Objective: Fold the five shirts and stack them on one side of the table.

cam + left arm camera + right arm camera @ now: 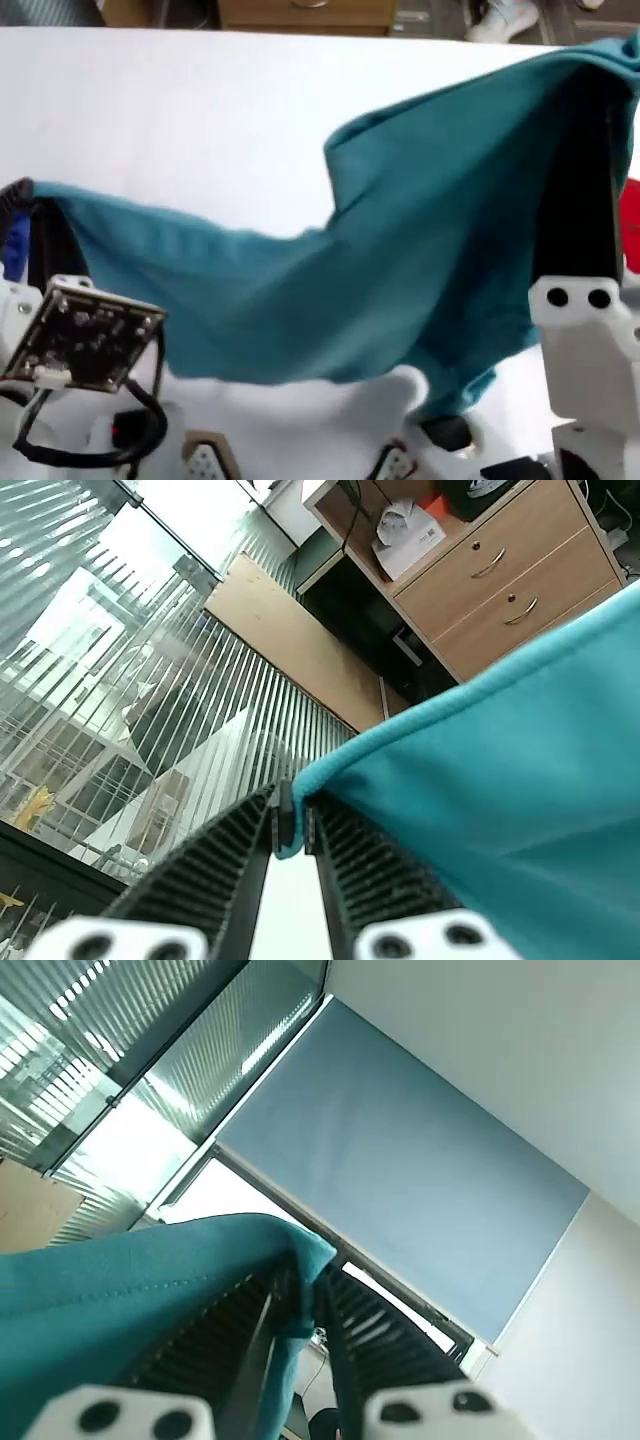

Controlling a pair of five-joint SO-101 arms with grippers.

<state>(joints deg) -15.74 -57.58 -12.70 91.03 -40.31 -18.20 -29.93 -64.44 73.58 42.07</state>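
Above the table (180, 110): a teal shirt (400, 250) is held up off the surface, stretched between the two grippers and sagging in the middle.
Left gripper (292, 825): pressed together on a hemmed corner of the teal shirt, which is pinched between the ribbed pads (225, 850).
Right gripper (297, 1295): clamped on another edge of the cloth, which is draped over one finger.
Span: the cloth is carried from the left arm (42, 245) across to the right arm (580, 200).

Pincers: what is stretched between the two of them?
The teal shirt spans from the left pincer to the right pincer, each shut on an edge. The high view shows it sagging over the table.
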